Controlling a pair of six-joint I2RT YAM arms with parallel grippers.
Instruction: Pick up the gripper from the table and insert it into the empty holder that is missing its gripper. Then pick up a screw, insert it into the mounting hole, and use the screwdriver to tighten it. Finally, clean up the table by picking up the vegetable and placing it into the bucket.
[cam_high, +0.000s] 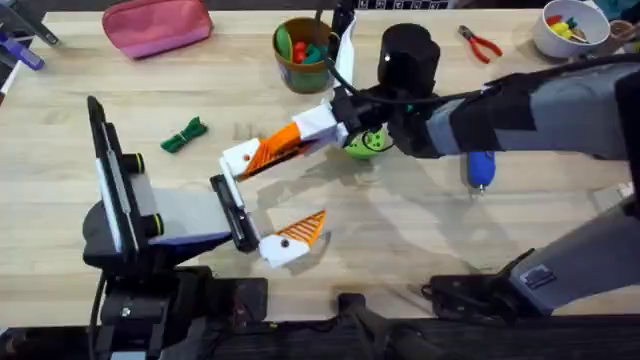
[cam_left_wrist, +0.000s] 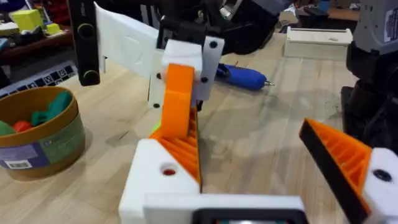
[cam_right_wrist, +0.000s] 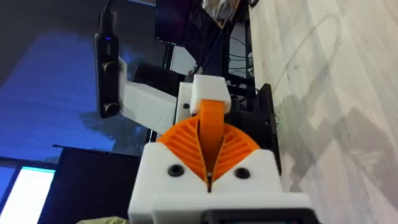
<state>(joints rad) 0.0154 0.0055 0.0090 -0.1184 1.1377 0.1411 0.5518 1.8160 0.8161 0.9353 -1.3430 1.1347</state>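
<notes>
The orange gripper piece sits mid-frame in the overhead view, clamped between the right end effector's closed orange pads, its tip at the left end effector's white holder block. The left fingers stand apart. The green vegetable lies left of centre on the tabletop, the bucket at upper centre, the blue screwdriver right of centre.

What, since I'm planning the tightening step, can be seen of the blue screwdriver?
The screwdriver lies on its side on the wooden table, with nothing gripping it. Its thick, glossy blue handle looks plastic, and a short thin shaft pokes from one end. In the overhead view it sits right of centre, its upper end hidden under the right arm.
</notes>
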